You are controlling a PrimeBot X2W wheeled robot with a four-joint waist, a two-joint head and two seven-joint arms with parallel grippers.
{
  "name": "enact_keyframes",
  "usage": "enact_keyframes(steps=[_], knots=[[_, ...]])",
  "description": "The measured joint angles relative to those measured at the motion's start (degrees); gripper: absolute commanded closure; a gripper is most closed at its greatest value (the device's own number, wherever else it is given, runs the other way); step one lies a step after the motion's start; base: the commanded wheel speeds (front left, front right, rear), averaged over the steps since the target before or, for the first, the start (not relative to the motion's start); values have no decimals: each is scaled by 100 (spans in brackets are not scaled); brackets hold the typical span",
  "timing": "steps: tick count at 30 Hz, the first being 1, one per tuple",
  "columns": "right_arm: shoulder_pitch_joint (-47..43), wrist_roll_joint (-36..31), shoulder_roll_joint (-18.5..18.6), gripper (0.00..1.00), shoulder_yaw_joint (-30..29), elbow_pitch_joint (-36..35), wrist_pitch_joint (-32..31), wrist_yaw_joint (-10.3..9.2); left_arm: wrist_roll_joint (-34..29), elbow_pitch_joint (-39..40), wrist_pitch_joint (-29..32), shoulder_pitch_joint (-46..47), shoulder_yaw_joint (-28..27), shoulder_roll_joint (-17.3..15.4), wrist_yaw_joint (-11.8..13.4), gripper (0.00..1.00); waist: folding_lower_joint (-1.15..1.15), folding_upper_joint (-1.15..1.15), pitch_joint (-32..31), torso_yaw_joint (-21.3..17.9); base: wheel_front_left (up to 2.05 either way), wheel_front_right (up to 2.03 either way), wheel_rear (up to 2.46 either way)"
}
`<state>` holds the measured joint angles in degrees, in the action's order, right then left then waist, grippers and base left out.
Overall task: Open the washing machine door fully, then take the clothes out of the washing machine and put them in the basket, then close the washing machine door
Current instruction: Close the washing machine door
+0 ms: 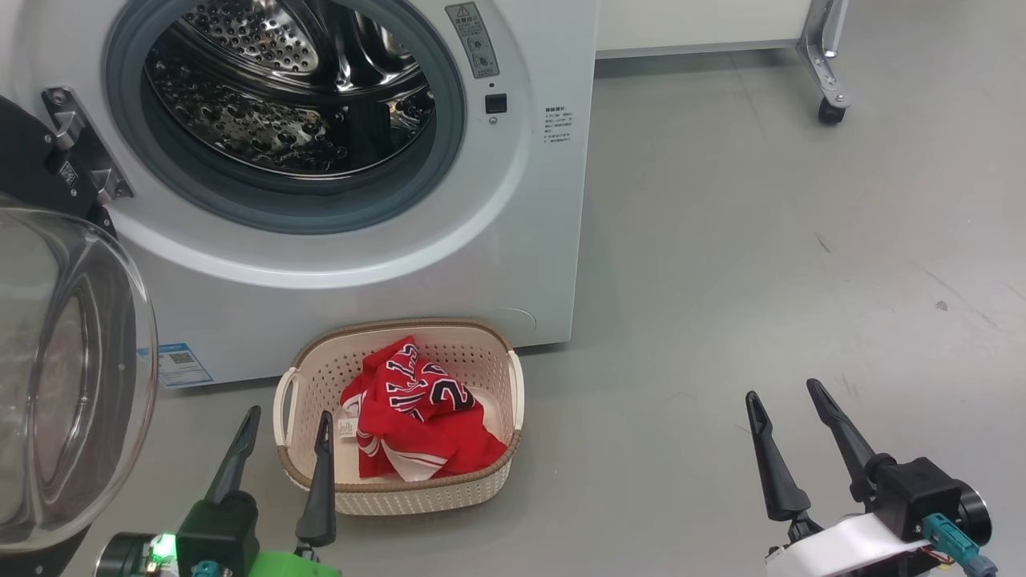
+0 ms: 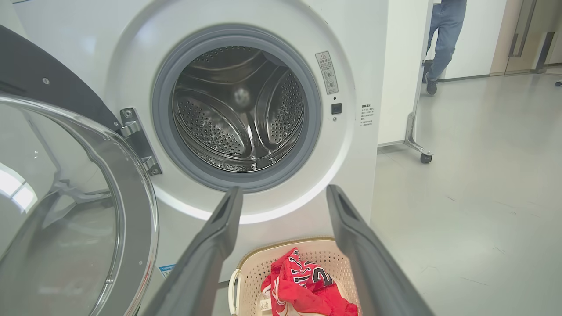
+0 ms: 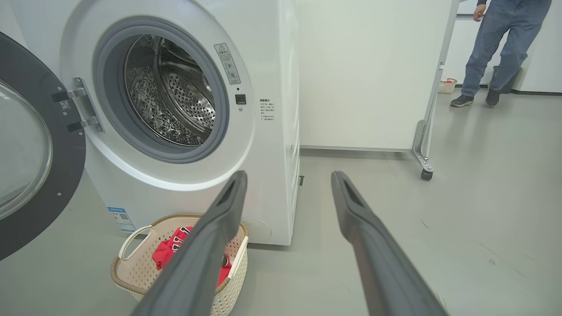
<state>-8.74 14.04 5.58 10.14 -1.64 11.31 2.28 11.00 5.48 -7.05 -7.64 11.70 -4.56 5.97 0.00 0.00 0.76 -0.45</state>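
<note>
The grey floor carries the washing machine, with the basket just before it.

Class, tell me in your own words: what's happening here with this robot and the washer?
The washing machine door stands open and the drum looks empty. The red clothes lie in the basket on the floor before the washing machine. The left gripper and right gripper hang open, holding nothing. The door is not yet closed.
</note>
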Motion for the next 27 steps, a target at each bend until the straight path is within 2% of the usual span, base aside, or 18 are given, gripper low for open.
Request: enact_keyframes(steps=[13, 27], knots=[[-78, 3, 37, 0, -132, -66, 1, -93, -26, 12, 68, 1, 67, 4, 13, 0, 0, 0, 14, 311, 0, 0, 0], [-115, 3, 174, 0, -145, -207, -51, -83, -44, 86, -2, 1, -74, 42, 30, 0, 0, 0, 98, 1206, 0, 0, 0]])
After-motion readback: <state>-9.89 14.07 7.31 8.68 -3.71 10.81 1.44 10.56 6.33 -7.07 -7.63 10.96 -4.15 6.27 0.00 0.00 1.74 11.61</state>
